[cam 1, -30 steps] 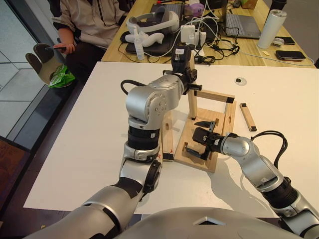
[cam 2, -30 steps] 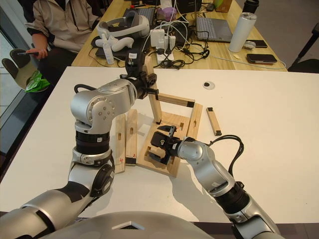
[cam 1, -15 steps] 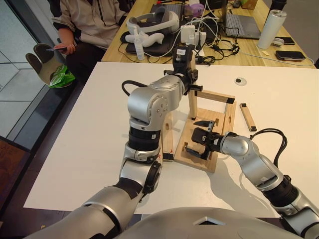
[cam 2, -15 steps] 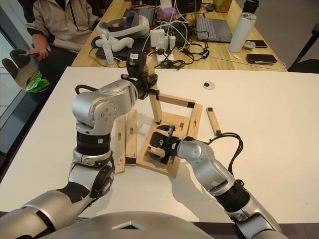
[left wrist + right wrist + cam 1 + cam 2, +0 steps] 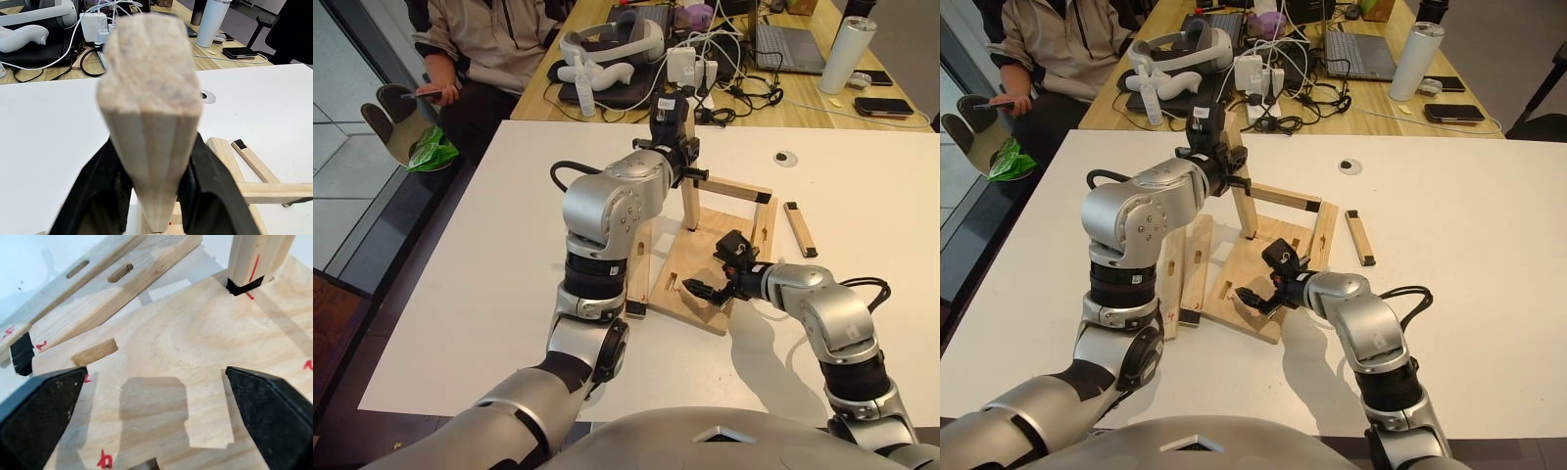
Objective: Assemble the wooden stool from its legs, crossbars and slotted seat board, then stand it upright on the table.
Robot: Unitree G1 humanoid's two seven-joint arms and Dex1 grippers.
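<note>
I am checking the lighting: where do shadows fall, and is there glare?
Right wrist view: a blocky shadow lies on the board, under the right tool. Left eye view: the table is bright, no glare. Left wrist view: no glare on the leg.

Close to the left wrist camera, the upright leg (image 5: 149, 122) is blurred, and its foot shows below its near end. The left arm (image 5: 607, 211) covers parts of the loose legs (image 5: 642, 279). Over the seat board (image 5: 161, 347), the upright leg's top is cut off.
</note>
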